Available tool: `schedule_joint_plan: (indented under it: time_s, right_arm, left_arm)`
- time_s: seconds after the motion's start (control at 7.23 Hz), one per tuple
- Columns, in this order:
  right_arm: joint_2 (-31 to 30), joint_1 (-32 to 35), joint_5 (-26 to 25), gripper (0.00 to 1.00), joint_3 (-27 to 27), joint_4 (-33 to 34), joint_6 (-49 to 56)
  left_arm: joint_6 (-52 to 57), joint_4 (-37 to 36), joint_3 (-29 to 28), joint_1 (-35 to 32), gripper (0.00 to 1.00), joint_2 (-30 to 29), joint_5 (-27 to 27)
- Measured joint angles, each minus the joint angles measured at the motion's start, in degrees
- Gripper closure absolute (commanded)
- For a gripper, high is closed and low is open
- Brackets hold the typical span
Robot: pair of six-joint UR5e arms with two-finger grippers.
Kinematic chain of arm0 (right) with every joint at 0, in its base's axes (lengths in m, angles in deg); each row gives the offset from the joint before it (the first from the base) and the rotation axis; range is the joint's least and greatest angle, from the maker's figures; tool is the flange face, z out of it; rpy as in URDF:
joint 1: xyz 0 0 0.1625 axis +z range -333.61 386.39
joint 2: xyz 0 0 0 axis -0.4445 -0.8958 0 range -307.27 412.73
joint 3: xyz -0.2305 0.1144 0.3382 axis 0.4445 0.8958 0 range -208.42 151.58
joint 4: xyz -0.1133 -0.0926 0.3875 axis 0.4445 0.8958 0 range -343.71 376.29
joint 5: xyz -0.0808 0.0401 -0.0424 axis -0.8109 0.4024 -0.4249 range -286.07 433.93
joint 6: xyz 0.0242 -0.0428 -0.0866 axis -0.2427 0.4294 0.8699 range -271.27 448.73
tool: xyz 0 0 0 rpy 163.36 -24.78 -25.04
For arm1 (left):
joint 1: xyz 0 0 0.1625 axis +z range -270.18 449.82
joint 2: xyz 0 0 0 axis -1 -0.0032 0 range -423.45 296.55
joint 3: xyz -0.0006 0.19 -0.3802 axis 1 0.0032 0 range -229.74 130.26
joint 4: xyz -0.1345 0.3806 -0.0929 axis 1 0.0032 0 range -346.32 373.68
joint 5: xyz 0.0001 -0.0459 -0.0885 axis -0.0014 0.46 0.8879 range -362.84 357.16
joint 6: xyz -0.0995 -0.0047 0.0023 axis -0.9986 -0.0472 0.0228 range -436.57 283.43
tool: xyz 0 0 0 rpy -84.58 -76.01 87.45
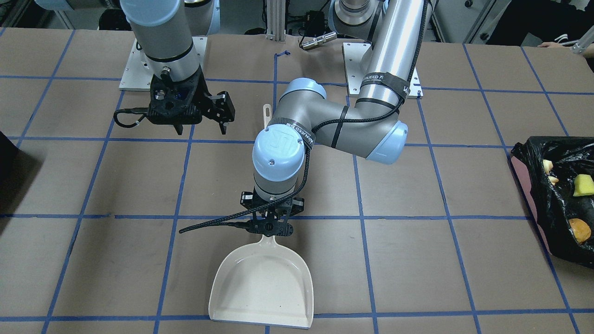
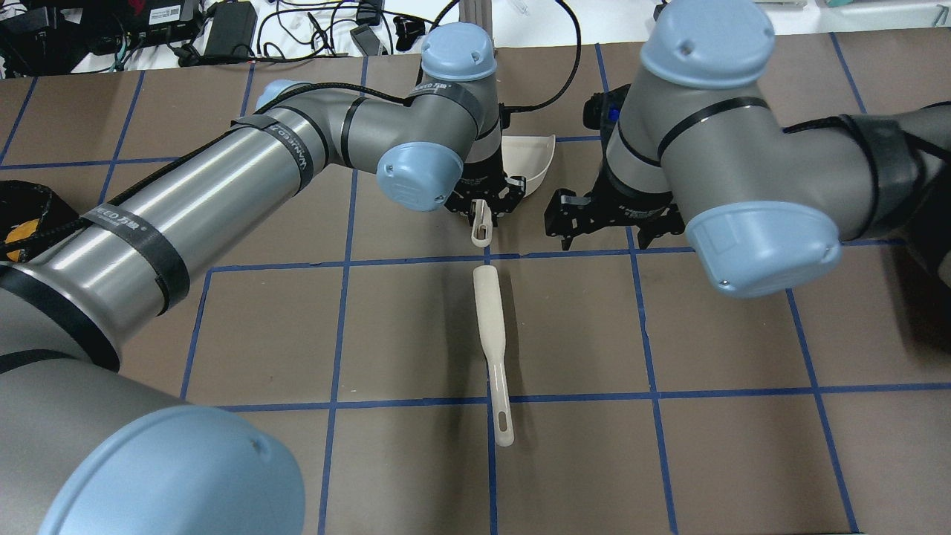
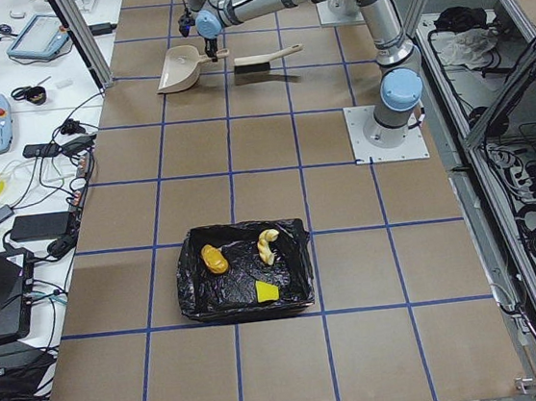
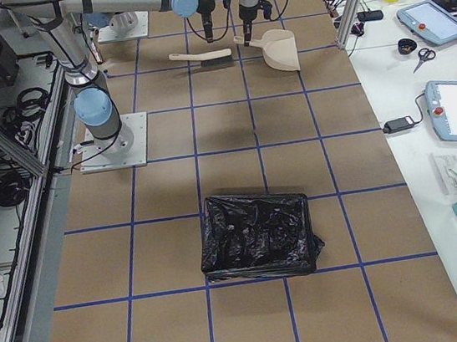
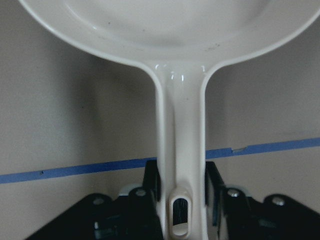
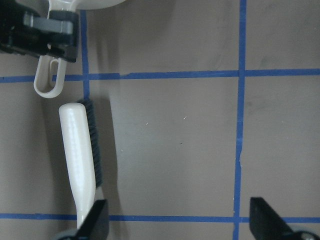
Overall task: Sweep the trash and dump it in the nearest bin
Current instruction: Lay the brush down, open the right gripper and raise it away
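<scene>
**Left hand** [image 5: 182, 187]: closed narrowly on the handle of the cream plastic dustpan [image 1: 262, 287]. One finger sits on each side of the handle, just ahead of its hanging loop.

**Axis:** the pan's long axis runs straight forward from this hand. The pan is held just above the brown, blue-taped worktop [image 1: 464, 232] and shows empty.

**Behind the hand:** the cream long-handled brush with dark bristles [image 2: 492, 319] lies nearly in line with that axis. It sits just clear of the loop.

**Right hand** [image 2: 605, 223]: beside the left hand, fingers wide apart, holding nothing. The brush lies well below the fingers.

**Far out on the left hand's outer side:** the black-bag-lined bin [image 3: 195, 286], well apart. It holds the following:
- the glossy golden-brown lump [image 3: 215, 259]
- the curved tan pastry [image 3: 268, 247]
- the yellow-green sponge bit [image 3: 268, 290]

**Judgement:** dumping looks complete. The next move is probably the left hand releasing the pan and withdrawing along the handle axis.
</scene>
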Motion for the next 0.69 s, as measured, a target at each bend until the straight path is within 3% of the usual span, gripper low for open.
schedule_joint_plan:
  time_s: [0.69]
  right_arm:
    - [1.40,-11.88,-1.65,0.00,14.49,-13.68,10.34]
  left_arm:
    - [-3.25,0.12,0.67,-1.70,1.00,0.33,-0.06]
